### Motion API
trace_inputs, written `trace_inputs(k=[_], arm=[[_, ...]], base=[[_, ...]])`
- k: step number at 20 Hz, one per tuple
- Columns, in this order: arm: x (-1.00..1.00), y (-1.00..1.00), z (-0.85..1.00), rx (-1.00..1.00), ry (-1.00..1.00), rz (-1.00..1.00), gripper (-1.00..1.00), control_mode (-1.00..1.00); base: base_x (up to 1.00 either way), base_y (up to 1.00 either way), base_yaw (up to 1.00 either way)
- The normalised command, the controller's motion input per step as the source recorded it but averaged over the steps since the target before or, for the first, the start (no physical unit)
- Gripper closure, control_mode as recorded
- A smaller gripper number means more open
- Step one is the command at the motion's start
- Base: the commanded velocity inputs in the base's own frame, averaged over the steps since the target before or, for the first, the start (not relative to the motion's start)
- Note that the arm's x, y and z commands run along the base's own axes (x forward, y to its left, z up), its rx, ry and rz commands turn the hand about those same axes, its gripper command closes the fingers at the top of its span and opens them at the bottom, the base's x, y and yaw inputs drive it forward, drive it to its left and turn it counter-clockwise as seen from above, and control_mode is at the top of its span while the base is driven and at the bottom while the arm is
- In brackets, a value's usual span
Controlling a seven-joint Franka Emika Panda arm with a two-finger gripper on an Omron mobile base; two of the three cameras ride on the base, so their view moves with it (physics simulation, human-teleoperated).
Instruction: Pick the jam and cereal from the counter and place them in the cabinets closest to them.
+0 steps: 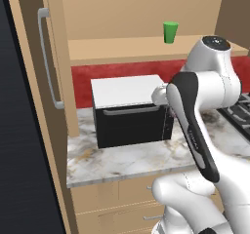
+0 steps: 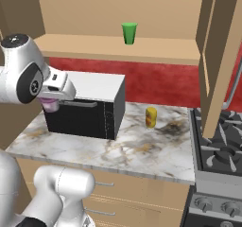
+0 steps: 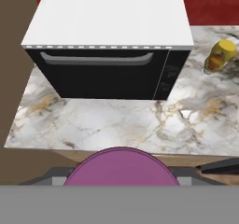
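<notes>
The jam (image 3: pixel 121 168) sat at 6 o'clock, its rounded purple top rising from the bottom edge, with dark grey gripper parts flanking it at left and right. Beyond it, the counter (image 3: pixel 116 125) stretched across the centre, marble veined with gold. A microwave (image 3: pixel 109 41), white on top with a black door and grey bar handle, stood at 12 o'clock. At 2 o'clock, a yellowish item (image 3: pixel 219 56) rested on the marble, apart from the microwave.
</notes>
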Motion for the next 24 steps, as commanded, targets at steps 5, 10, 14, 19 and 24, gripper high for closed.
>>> trace_inputs(k=[5,10,14,19,24], arm=[[0.02,0.0,0.4,0.0,-0.04,0.0,1.0,-1.0],[0.11,0.01,0.36,0.0,-0.04,0.0,1.0,-1.0],[0.21,0.06,0.36,0.0,-0.03,0.0,1.0,-1.0],[0.25,0.05,0.33,0.0,-0.01,0.0,1.0,-1.0],[0.23,0.03,0.36,0.0,-0.04,0.0,1.0,-1.0]], base=[[0.0,0.0,0.0],[0.0,0.0,0.0],[0.0,0.0,0.0],[0.0,0.0,0.0],[0.0,0.0,0.0]])
